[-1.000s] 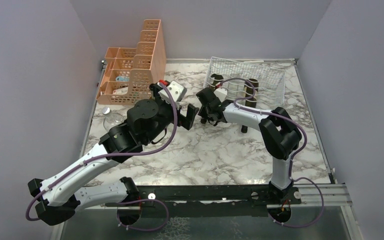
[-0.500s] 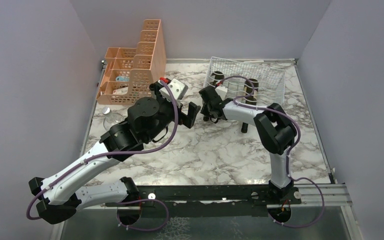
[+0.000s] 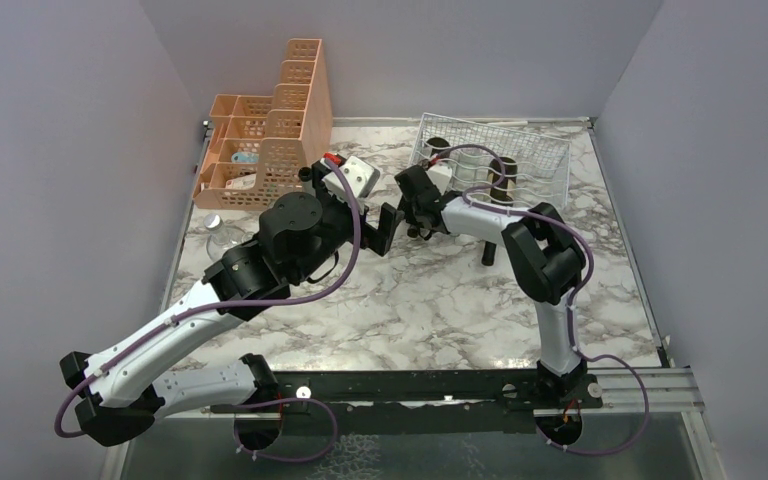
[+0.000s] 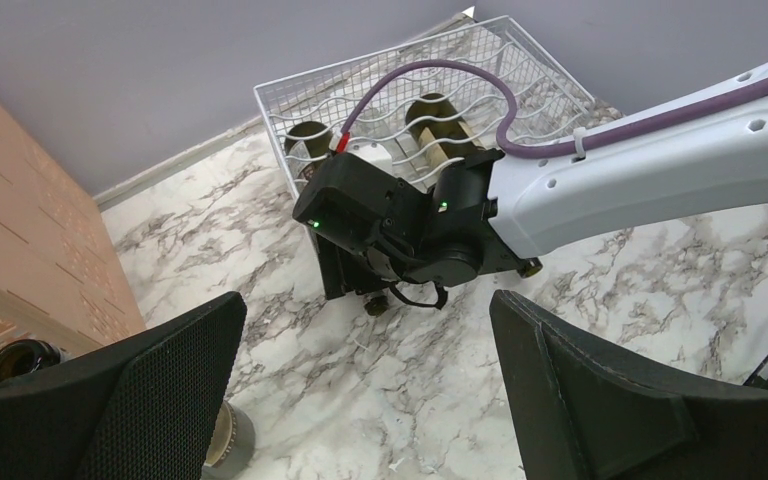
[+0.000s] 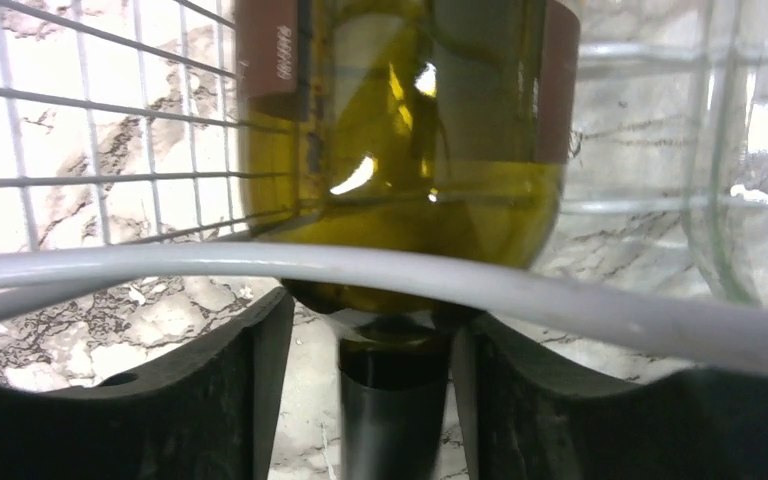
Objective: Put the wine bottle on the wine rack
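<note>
The wine bottle (image 5: 400, 120) is olive green with a brown label. It lies in the silvery wire wine rack (image 3: 540, 150), base (image 3: 437, 152) at the far end and dark neck (image 5: 395, 400) poking out the near side. My right gripper (image 5: 370, 312) straddles that neck, open, with a gap on each side of it. In the top view the right gripper (image 3: 417, 203) sits at the rack's front left corner. My left gripper (image 4: 370, 390) hangs wide open over bare marble just left of it, holding nothing.
A second dark bottle (image 3: 505, 172) and a clear glass bottle (image 5: 750, 150) lie in the same rack. A peach perforated organizer (image 3: 265, 140) stands at the back left. A clear glass item (image 3: 222, 236) and a bottle mouth (image 4: 20, 360) sit near it.
The right gripper's jaws have parted from the bottle neck they were shut on. The right arm has pushed slightly farther toward the rack; the left gripper has shifted a little.
</note>
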`<state>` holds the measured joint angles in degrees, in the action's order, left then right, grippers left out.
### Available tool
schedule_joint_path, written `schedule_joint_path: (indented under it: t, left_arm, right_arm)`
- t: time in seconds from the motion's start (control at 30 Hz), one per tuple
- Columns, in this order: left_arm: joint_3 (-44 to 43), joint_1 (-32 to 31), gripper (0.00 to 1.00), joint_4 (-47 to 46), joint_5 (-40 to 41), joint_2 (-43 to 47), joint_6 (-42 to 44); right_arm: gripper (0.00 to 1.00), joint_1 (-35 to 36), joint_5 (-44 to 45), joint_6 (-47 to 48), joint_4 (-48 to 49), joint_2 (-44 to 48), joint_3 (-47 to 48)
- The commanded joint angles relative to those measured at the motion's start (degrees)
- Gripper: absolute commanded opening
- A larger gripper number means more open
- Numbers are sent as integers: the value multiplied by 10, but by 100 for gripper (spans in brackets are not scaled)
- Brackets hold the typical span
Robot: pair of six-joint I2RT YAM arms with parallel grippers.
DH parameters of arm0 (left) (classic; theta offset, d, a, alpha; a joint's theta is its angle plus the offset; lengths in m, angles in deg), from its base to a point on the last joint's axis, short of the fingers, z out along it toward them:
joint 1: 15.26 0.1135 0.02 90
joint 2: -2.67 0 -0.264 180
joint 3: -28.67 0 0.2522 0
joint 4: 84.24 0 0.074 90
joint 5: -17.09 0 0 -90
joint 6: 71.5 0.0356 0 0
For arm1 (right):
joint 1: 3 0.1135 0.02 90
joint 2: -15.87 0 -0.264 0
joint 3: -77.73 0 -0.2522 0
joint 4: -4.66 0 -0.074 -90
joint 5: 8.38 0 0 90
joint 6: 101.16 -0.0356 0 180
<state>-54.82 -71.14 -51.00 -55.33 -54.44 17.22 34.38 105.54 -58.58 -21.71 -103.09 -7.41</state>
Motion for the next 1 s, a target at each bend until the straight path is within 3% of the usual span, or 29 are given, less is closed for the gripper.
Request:
schedule_joint_path:
  t: [0.0,0.2,0.5,0.67,0.97]
  left_arm:
    - [-15,0,99,1,-8,9,-3]
    - [-15,0,99,1,0,18,4]
    - [-29,0,99,1,26,42,25]
    - [-37,0,99,1,40,53,41]
    - [-52,0,99,1,78,78,59]
  right_arm:
    - [65,-2,7,10,15,13,20]
    - [72,-3,-36,29,15,62,-5]
    - [72,-3,-118,67,-19,187,-82]
    - [72,-1,-175,138,-16,240,-109]
    - [72,19,-390,254,124,299,-131]
